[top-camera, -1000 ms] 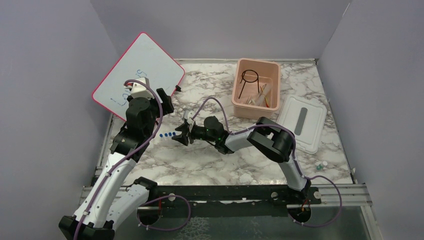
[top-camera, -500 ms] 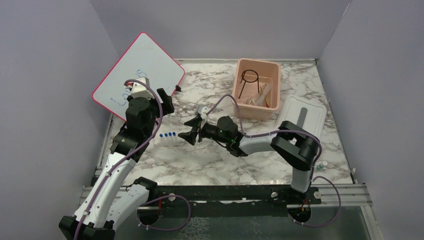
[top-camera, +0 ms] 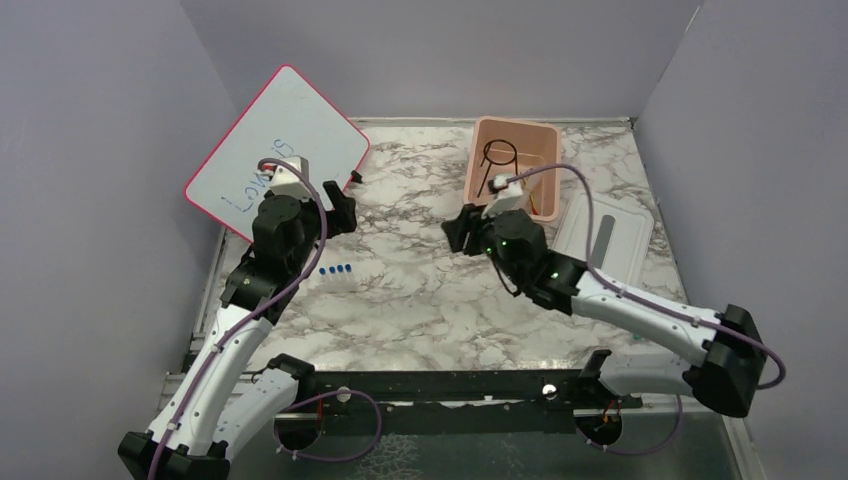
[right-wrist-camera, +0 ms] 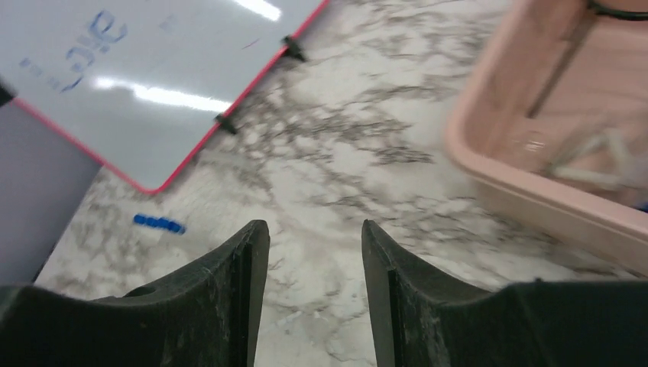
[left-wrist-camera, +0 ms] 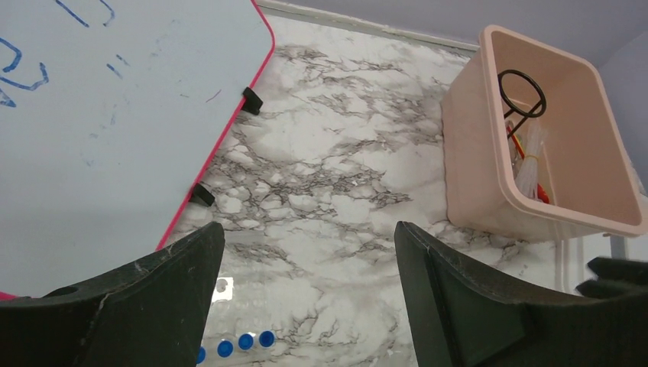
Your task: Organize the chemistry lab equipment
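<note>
Swinging the right end effector [top-camera: 460,230] away from the blue-capped vials [top-camera: 335,270] and over to the near left corner of the pink tub [top-camera: 471,170], fingers spread and nothing showing between them. Leaving the vials in the same short row on the surface [top-camera: 420,300], so probably coming away from that pickup empty and owing a return trip. Holding the left end effector [left-wrist-camera: 307,233] up near the whiteboard [top-camera: 290,130], also spread wide and gripping nothing, with the vials just below it. Keeping the black ring stand [top-camera: 497,155] and some thin pieces [left-wrist-camera: 527,164], too tangled to tell apart, inside the tub. Resting the white lid [top-camera: 625,235] just beside the tub on its right, partly under the right arm [top-camera: 620,310]. Facing little obstruction around the vials: whiteboard edge and its black clips [left-wrist-camera: 251,100] nearby, left arm [top-camera: 270,260] hanging above and possibly crowding a reach from the right.
</note>
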{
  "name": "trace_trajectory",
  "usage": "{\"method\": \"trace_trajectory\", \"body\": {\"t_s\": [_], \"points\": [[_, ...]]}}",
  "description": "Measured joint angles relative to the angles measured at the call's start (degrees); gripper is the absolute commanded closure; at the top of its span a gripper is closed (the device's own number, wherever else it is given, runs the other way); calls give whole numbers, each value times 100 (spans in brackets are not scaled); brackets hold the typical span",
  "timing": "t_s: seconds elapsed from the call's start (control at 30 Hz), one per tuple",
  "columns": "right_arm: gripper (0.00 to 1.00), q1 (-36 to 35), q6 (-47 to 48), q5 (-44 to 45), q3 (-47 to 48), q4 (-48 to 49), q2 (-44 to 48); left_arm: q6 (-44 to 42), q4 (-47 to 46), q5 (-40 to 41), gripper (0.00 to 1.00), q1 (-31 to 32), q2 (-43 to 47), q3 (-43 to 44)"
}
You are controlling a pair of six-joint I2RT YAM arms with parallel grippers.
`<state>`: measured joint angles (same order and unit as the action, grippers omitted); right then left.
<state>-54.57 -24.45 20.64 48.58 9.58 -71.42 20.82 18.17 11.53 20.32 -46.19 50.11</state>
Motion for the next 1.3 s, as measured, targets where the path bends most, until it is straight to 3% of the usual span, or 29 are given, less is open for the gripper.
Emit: {"method": "trace_trajectory", "body": {"t_s": [0.1, 0.27, 0.57, 0.93, 1.1, 1.3], "points": [[51, 686, -437, 455, 221, -1187, 608, 11, -4, -282, 15, 0, 0, 0], [50, 2020, -745, 752, 688, -2387, 933, 72, -79, -970, 17, 0, -17, -2], [57, 3978, -778, 122, 879, -2828, -9, 522, -835, -2872, 28, 92, -734, -57], [62, 4446, -990, -492, 505, -2310, -1069, 1025, -1447, -3265, 29, 1434, -1893, -225], [50, 4570, -964, -717, 511, -2159, -1241, 1137, -1537, -3254, 29, 1574, -2061, -282], [43, 4605, -645, -1102, 514, -2238, -1097, 1156, -1567, -3198, 29, 1613, -2111, -293]]}}
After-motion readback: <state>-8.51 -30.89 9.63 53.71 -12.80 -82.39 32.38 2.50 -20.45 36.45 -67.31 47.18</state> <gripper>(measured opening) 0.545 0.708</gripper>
